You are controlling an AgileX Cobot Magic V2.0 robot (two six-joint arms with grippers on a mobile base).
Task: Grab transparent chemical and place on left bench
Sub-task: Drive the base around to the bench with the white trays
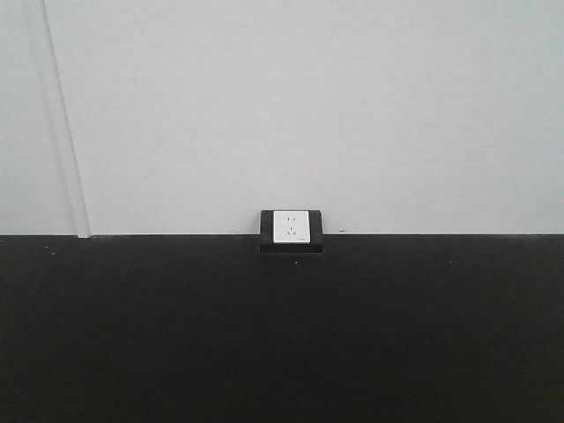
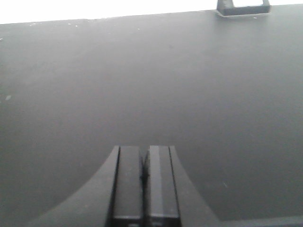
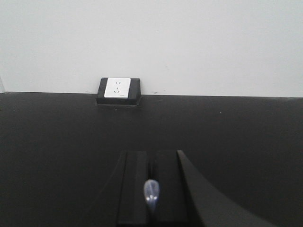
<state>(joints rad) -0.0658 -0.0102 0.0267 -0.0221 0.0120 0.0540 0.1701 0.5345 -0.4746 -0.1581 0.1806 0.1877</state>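
Note:
In the right wrist view, the transparent chemical [image 3: 151, 191] shows as a small translucent bulb standing up between the two black fingers. My right gripper [image 3: 151, 154] is shut on it, above a black worktop; the rest of the pipette is hidden by the fingers. My left gripper [image 2: 144, 149] is shut with its pads pressed together and nothing between them, low over the same dark surface. Neither gripper appears in the front view. The left bench is out of view.
A black worktop [image 1: 282, 335] runs up to a plain white wall. A white wall socket in a black frame [image 1: 291, 227] sits at the wall's foot. The wall socket [image 3: 118, 88] lies ahead-left of the right gripper, and the socket [image 2: 242, 7] far right of the left gripper.

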